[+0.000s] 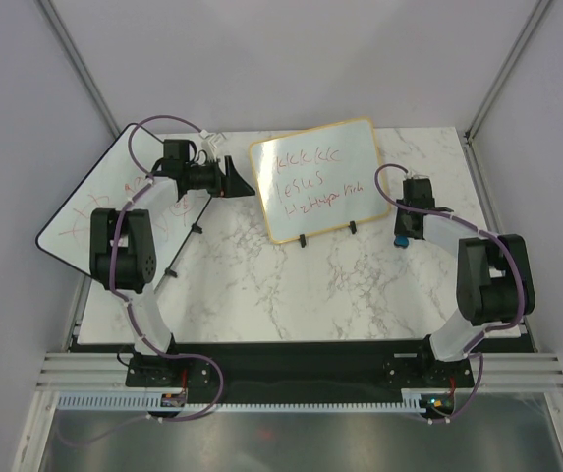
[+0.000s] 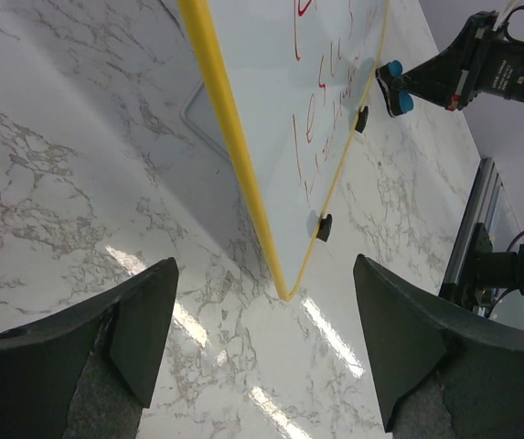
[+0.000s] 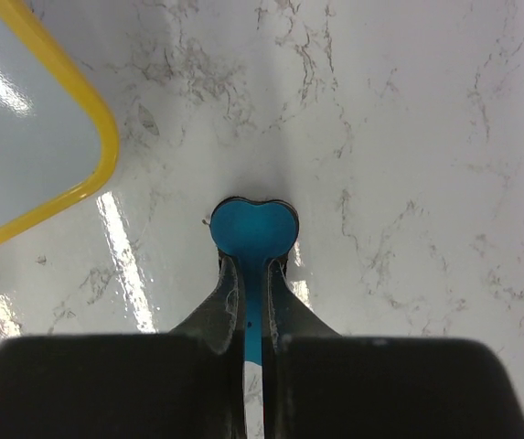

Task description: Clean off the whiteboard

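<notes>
whiteboard check: right gripper is sitting shut, blue tip pointing at the table; can't tell if that's held or fitted. left gripper is gaping wide, empty, at the left edge. whiteboard is standing tilted mid-table on two small feet, between both grippers. risk: wiping pressure tipping or sliding it, since nothing is bracing it. red writing is reading "lesus"; other lines unclear.

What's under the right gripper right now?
A blue piece, pinched between the right gripper's shut fingers, points down at the marble table. The whiteboard's corner sits off to the side, not beneath. The spot directly under the blue piece is bare.
</notes>
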Robot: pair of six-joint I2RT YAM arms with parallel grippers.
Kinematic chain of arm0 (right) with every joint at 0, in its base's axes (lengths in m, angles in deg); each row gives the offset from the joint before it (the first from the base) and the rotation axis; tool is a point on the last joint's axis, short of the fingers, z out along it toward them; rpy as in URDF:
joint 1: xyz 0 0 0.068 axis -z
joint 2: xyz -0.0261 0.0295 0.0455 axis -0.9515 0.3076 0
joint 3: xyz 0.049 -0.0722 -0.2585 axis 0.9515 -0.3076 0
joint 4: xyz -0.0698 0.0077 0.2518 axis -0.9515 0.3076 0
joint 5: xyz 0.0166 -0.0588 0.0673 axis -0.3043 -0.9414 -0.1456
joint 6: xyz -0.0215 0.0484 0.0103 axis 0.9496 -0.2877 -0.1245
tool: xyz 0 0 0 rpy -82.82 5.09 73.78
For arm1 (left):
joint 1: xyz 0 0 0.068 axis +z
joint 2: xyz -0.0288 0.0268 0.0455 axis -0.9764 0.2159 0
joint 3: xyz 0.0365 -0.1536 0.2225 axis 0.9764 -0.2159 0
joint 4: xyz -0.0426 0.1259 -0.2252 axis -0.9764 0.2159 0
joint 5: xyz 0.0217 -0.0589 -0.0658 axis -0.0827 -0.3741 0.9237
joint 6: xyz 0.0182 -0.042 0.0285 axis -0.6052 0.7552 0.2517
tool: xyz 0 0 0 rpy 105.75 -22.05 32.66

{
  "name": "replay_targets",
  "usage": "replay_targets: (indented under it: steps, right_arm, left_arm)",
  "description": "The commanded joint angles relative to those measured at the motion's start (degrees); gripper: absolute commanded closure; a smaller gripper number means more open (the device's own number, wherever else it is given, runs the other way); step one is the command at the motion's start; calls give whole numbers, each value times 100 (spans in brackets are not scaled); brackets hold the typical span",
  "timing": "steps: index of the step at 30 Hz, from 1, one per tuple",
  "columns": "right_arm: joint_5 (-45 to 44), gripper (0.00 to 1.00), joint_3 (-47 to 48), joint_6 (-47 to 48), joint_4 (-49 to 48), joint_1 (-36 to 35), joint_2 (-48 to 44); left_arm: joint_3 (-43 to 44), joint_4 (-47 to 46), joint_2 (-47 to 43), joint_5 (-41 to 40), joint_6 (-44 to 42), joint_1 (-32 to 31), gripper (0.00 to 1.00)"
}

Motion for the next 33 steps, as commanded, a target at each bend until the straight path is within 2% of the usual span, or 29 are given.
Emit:
replay_targets:
  steps: [1, 14, 17, 21, 25, 28, 33]
  right_arm:
    - [-113, 100, 150, 103, -35, -36, -236]
    - [361, 100, 36, 234, -359, -54, -1264]
    - [932, 100, 27, 313, -964, -264, -1537]
    - [1118, 100, 184, 681, -2045, -1167, -1301]
    - [1408, 100, 762, 612, -3082, -1468, -372]
    - [1364, 100, 1325, 708, -3216, -1697, 297]
    - [944, 100, 1749, 1095, -3506, -2118, 862]
  left_arm:
    - [253, -34, 162, 237, 12, -29, 15]
    - [657, -413, 567, 141, 725, -276, 16]
    - [763, -413, 646, 35, 813, -276, 16]
    - [956, -474, 813, 35, 1023, -293, 19]
    - [1097, -571, 997, 35, 1199, -354, 30]
    - [1132, -598, 1024, 79, 1182, -416, 40]
    - [1176, -571, 1059, 123, 998, -425, 62]
